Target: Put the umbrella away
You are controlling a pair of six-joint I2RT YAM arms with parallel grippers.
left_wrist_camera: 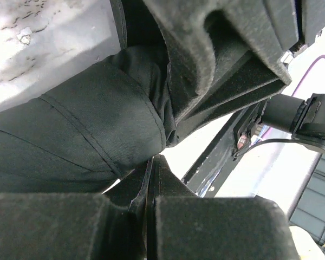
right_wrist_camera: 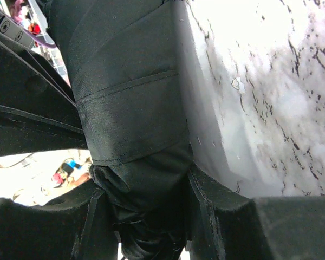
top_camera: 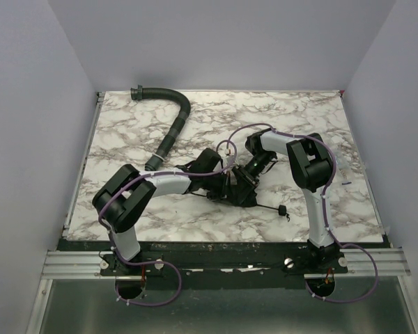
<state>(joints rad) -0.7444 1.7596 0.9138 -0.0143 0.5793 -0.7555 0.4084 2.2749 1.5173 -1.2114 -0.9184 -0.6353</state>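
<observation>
Right tool (right_wrist_camera: 146,216) is clamped round the bundled umbrella (right_wrist_camera: 130,108), likely for steadying, while left tool (left_wrist_camera: 150,211) is closed tight beside it.

a white table (top_camera: 125,125) with grey marble veining fills the middle, boxed in by plain pale lilac walls (top_camera: 223,42) at the back and both sides. a silver metal rail (top_camera: 70,264) runs along its near edge, above a dull grey floor (top_camera: 223,316). the light is soft and even.

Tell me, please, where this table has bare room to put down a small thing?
Free on the table: the far right corner beyond the right arm; the far left between the hose and the table's edge; the strip between the umbrella and near edge. Crowded: the middle, around the umbrella.
</observation>
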